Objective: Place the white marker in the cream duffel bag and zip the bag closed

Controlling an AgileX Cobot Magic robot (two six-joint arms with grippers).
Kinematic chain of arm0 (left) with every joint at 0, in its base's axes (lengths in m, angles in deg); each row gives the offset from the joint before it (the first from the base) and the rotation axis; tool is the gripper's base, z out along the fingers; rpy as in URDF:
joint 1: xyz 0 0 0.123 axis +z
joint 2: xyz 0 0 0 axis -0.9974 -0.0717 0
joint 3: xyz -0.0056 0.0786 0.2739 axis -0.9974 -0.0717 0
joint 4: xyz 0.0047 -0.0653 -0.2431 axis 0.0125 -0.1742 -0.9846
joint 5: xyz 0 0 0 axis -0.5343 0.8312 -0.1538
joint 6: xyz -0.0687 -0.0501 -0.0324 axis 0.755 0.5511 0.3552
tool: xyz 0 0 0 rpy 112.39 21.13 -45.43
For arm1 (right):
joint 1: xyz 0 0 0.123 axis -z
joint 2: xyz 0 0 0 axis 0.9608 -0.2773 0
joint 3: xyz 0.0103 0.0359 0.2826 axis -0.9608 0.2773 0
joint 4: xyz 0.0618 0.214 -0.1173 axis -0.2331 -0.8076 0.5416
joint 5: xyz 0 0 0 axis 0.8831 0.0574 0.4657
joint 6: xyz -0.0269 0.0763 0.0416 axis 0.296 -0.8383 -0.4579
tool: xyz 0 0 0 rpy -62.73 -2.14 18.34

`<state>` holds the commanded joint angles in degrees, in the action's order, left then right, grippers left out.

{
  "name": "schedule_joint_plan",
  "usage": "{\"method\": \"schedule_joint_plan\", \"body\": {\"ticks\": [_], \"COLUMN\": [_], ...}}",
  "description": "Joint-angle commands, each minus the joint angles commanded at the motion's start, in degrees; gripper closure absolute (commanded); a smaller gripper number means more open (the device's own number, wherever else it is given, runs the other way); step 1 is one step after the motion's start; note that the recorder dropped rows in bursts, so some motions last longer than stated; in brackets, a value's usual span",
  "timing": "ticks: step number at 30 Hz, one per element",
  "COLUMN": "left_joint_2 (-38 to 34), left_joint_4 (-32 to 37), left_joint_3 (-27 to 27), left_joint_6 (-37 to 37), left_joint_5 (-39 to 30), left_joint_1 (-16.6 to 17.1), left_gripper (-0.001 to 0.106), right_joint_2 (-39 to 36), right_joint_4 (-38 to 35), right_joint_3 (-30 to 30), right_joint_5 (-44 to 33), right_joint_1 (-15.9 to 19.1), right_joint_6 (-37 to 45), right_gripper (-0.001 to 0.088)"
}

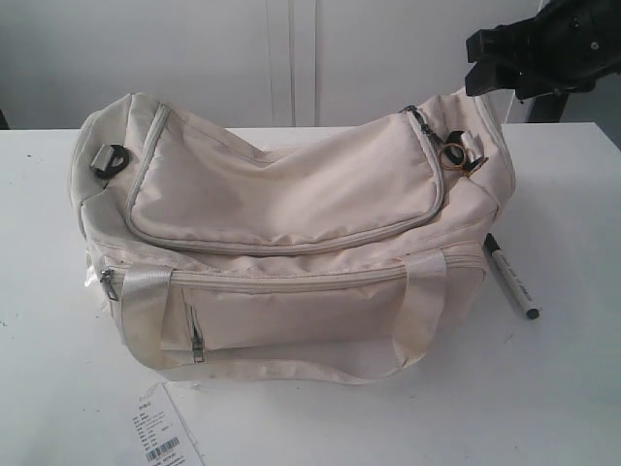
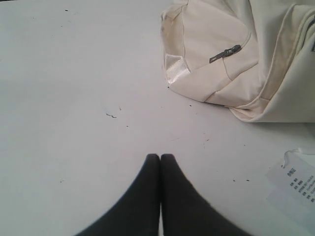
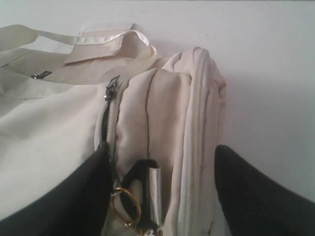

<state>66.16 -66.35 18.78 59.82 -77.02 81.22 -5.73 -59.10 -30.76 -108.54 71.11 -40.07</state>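
Two hands are in view. The right hand (image 3: 162, 147) hangs over one end of the cream duffel bag (image 1: 291, 223), its fingers wide apart and holding nothing. The left hand (image 2: 160, 158) is over the tabletop (image 2: 74, 98) near the other end of the bag, its fingers pressed together and empty. The white marker (image 1: 511, 278) lies on the tabletop just beside the bag, at the right hand's end. A paper tag (image 1: 165, 439) lies near the bag's front.
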Motion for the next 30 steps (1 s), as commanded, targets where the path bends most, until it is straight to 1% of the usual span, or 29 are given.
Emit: {"method": "schedule_joint_plan", "body": {"ticks": [4,10,18,22,25,26,28,30], "left_joint_2": [0.00,0.00,0.00,0.00,0.00,0.00,0.00,0.00], "left_joint_4": [0.00,0.00,0.00,0.00,0.00,0.00,0.00,0.00], "left_joint_3": [0.00,0.00,0.00,0.00,0.00,0.00,0.00,0.00], "left_joint_6": [0.00,0.00,0.00,0.00,0.00,0.00,0.00,0.00], "left_joint_5": [0.00,0.00,0.00,0.00,0.00,0.00,0.00,0.00], "left_joint_1": [0.00,0.00,0.00,0.00,0.00,0.00,0.00,0.00], "left_gripper": [0.105,0.105,0.105,0.105,0.105,0.105,0.105,0.105], "right_joint_2": [-1.57,-3.91,-6.58,-7.41,-8.53,-8.66,-8.89,-8.89], "right_joint_4": [0.00,-0.26,-0.72,-3.28,-3.41,-3.41,-3.41,-3.41], "right_joint_3": [-0.10,-0.10,-0.13,-0.13,-0.13,-0.13,-0.13,-0.13], "right_joint_5": [3.13,5.91,9.26,9.49,9.60,9.60,9.60,9.60], "right_joint_1": [0.00,0.00,0.00,0.00,0.00,0.00,0.00,0.00], "right_joint_6": [0.03,-1.57,-1.52,-1.52,-1.52,-1.52,-1.52,-1.41], "right_gripper": [0.0287,0.0288,0.0288,0.0329,0.0387,0.0423,0.0548,0.0755]}}
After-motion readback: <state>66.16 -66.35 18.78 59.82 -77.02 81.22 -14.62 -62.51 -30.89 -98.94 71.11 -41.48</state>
